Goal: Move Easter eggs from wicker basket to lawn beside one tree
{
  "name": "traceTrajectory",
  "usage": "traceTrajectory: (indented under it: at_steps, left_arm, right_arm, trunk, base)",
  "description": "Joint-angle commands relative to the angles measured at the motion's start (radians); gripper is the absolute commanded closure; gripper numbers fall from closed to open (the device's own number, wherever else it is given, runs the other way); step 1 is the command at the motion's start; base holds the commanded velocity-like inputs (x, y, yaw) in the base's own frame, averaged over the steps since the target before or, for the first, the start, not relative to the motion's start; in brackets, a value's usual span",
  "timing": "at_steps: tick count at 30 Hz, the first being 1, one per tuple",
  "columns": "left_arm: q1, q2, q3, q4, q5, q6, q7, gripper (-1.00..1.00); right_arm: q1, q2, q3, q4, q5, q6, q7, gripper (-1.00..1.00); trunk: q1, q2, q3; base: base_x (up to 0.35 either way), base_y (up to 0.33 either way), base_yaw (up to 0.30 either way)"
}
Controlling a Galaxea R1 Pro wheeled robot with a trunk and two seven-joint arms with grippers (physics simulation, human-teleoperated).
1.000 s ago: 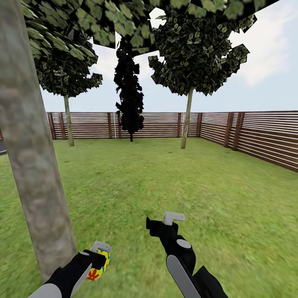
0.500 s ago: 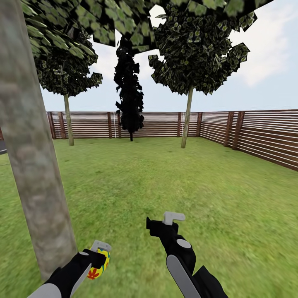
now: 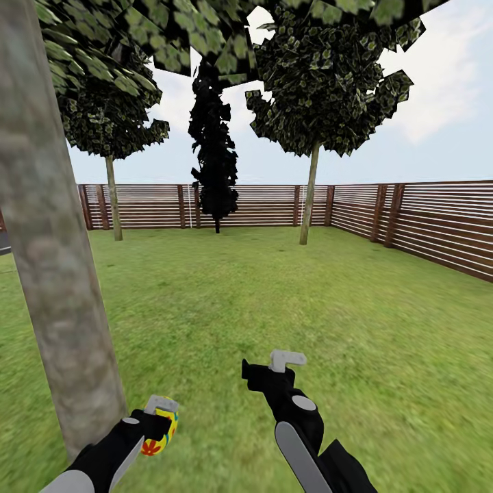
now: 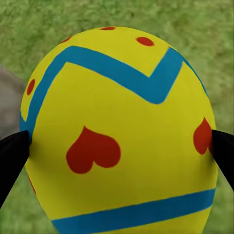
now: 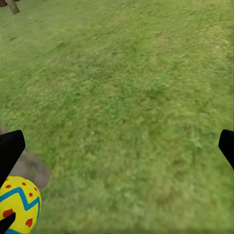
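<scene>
Egg drop pending at tree.
Left gripper [image 3: 159,419] clamps one Easter egg [image 3: 156,430], just beside the tree [image 3: 58,287] trunk, above the lawn [image 3: 287,301]. Right gripper [image 3: 274,363] spread wide, empty. Not released yet; no eggs seen lying on grass.

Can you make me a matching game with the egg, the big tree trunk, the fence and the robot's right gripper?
Things:
1. Easter egg
2. thick tree trunk
3. wooden fence
4. right gripper

Descriptions:
A. brown slats at the far edge of the lawn
B. open, holding nothing
C. yellow with blue zigzags and red marks, clamped in the left gripper
D. mottled grey-brown, standing just beside the left arm

Pairs: 1-C, 2-D, 3-A, 4-B
</scene>
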Motion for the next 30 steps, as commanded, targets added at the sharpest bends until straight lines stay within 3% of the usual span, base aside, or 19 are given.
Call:
traceTrajectory:
  at_steps: [1, 19, 30]
  left_arm:
    - [0.0, 0.001, -0.005, -0.002, 0.006, 0.006, 0.0, 1.0]
    - [-0.002, 0.008, -0.005, 0.001, 0.005, 0.011, 0.001, 1.0]
    - [-0.002, 0.025, -0.005, 0.008, 0.005, 0.013, 0.001, 1.0]
  right_arm:
    - [-0.002, 0.0, 0.001, -0.001, -0.007, 0.003, -0.009, -1.0]
    - [-0.001, 0.0, 0.002, -0.001, -0.007, 0.003, -0.009, -1.0]
    - [-0.001, 0.001, 0.003, -0.001, -0.007, 0.003, -0.009, -1.0]
  trunk:
    - [0.004, -0.008, -0.004]
    - [0.073, -0.134, -0.061]
    - [0.115, -0.211, -0.095]
  base:
    - [0.0, 0.0, 0.0]
    - [0.0, 0.0, 0.0]
    - [0.0, 0.0, 0.067]
